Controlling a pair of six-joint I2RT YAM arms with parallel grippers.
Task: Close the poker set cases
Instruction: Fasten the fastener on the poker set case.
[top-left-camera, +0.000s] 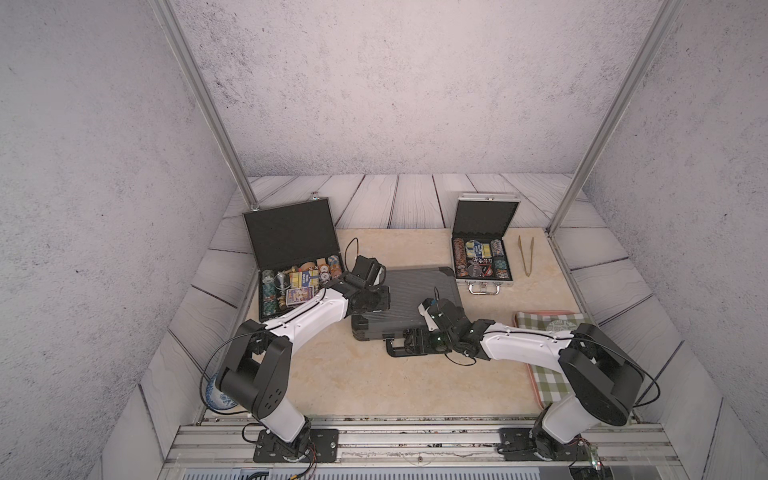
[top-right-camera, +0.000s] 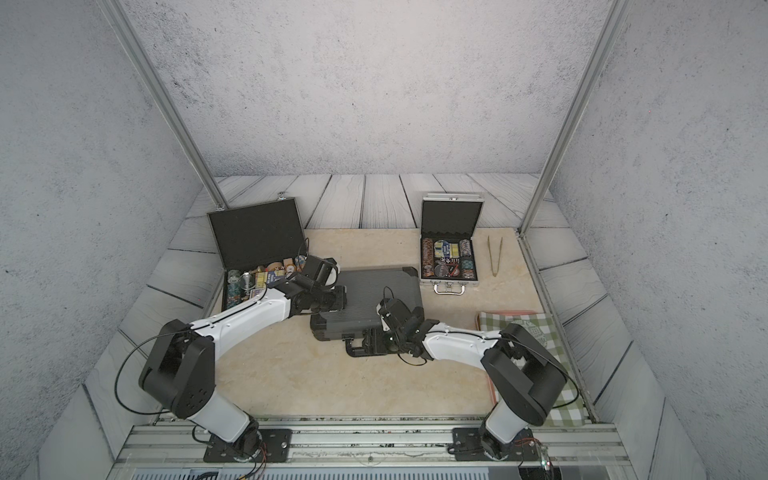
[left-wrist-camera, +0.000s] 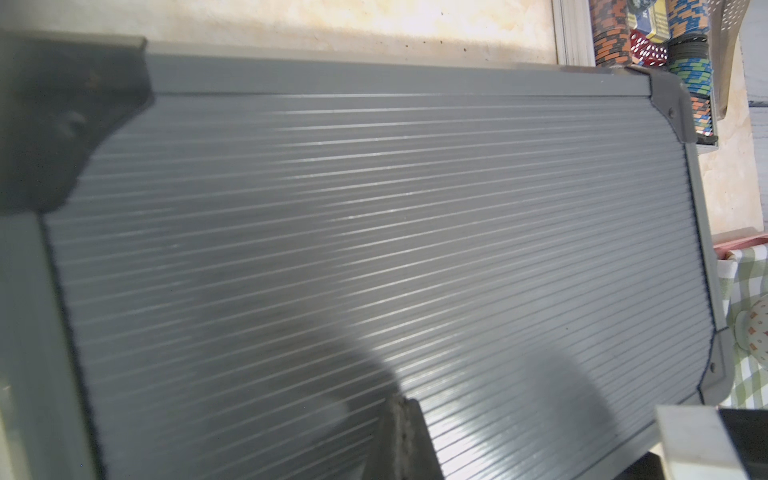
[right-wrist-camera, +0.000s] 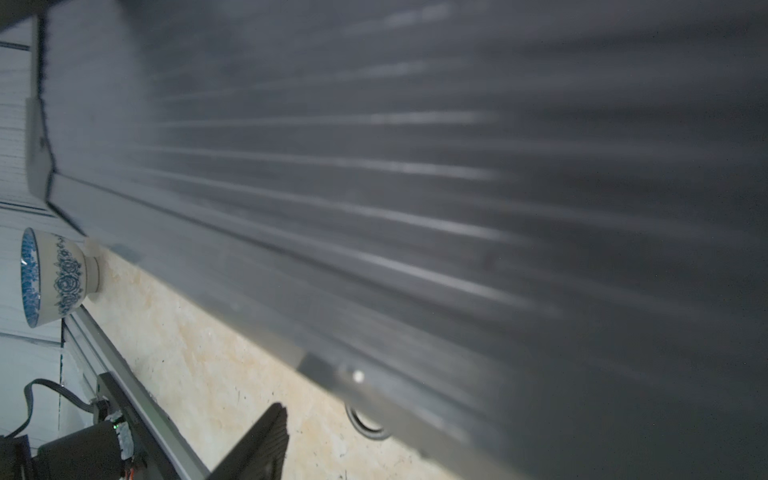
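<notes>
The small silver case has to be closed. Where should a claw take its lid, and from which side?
The lid of the silver case stands upright, hinged at the far side; probably grip its free top edge midway, from above, for leverage.

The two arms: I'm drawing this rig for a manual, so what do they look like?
The left arm and right arm match: smooth white tapered links between bulky matte-black rounded joint housings. A thin black cable runs along each white link and loops free at the joints. Each stands on a black plate on the silver rail.
</notes>
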